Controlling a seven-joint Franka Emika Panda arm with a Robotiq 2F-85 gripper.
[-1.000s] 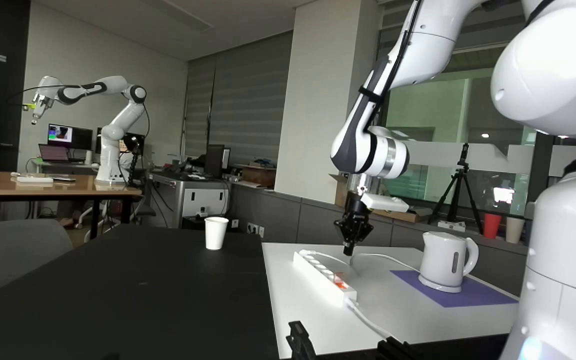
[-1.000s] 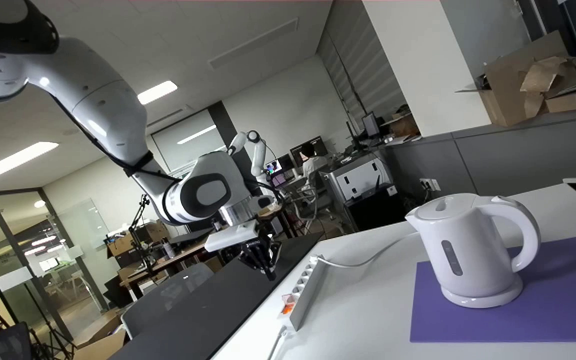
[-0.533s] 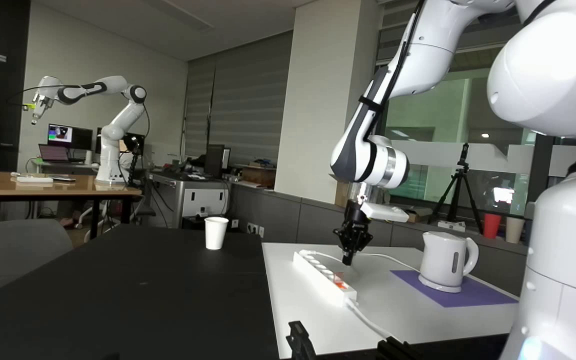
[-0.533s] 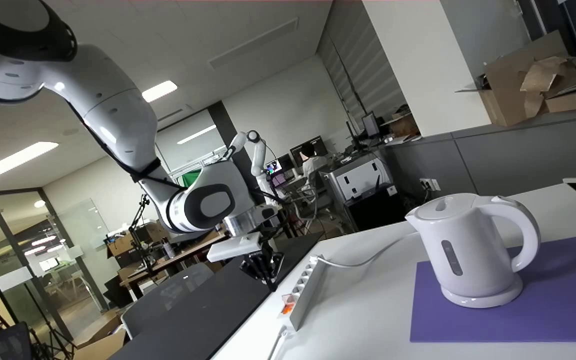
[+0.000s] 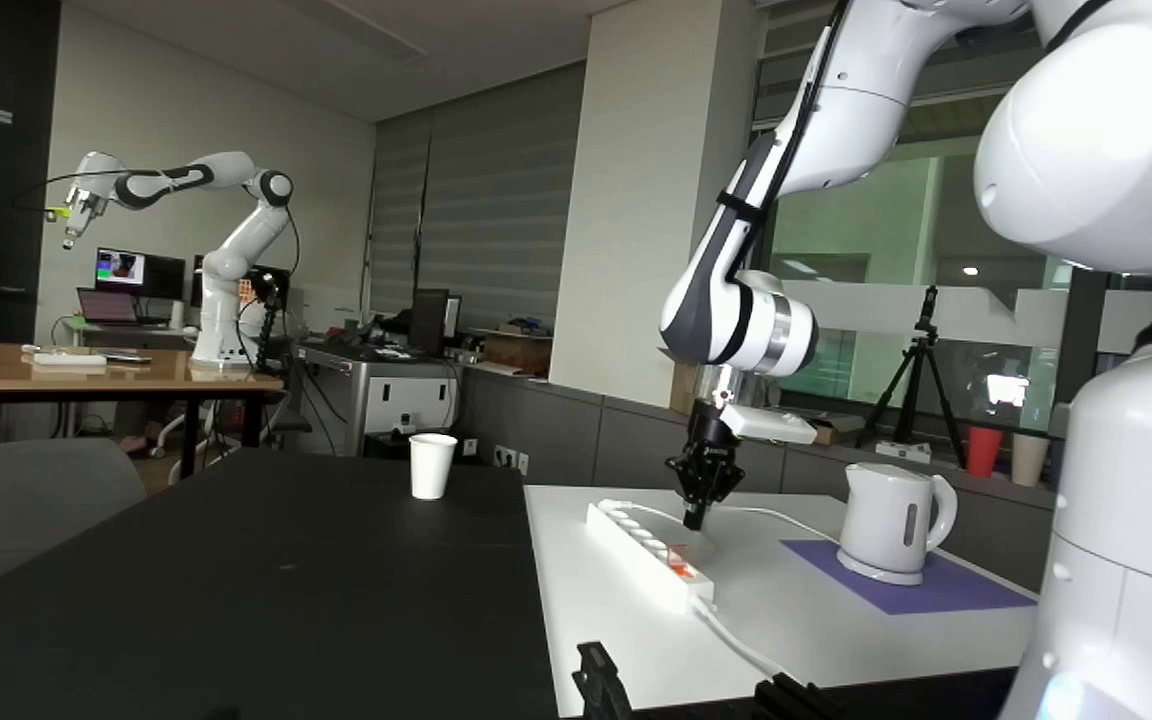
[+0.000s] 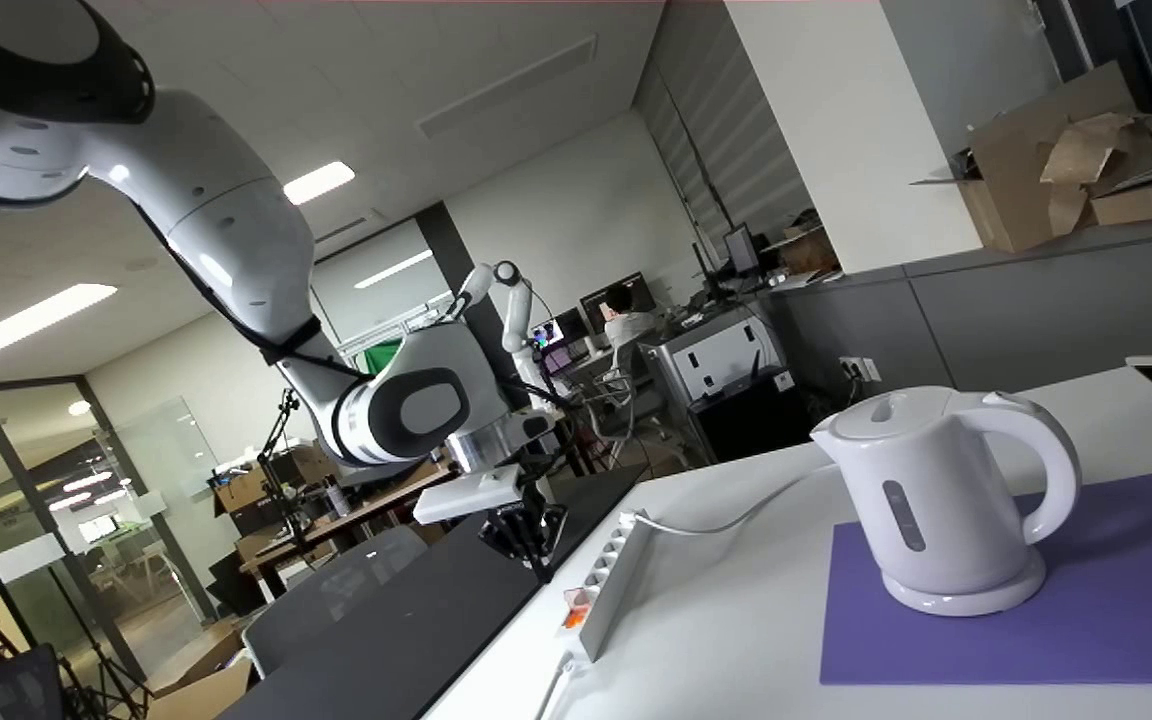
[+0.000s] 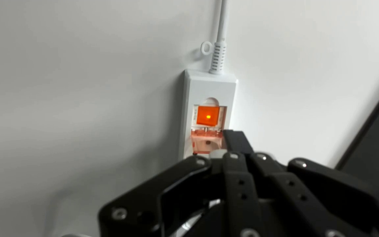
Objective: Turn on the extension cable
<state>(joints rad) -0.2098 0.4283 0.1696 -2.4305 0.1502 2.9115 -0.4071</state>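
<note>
The extension cable is a long white power strip (image 5: 636,560) on the white table; it also shows in an exterior view (image 6: 611,590) and in the wrist view (image 7: 211,89). Its orange switch (image 7: 207,116) at the corded end has a bright yellow spot in it. A clear reddish flap (image 7: 207,144) lies folded back beside the switch. My gripper (image 7: 237,140) is shut and empty, fingertips together, pointing down. It also shows in both exterior views (image 5: 694,522) (image 6: 544,575). In the wrist view the fingertips overlap the strip's edge by the flap; they seem above it, contact cannot be told.
A white kettle (image 5: 891,520) stands on a purple mat (image 5: 946,592) beside the strip. A thin white cord (image 6: 726,525) runs from the strip's far end toward the kettle. A black table (image 5: 236,590) adjoins the white table, with a paper cup (image 5: 429,467) on it.
My gripper came down a little toward the table between one second and half a second ago. Since then it has hardly moved. The strip and kettle have not moved.
</note>
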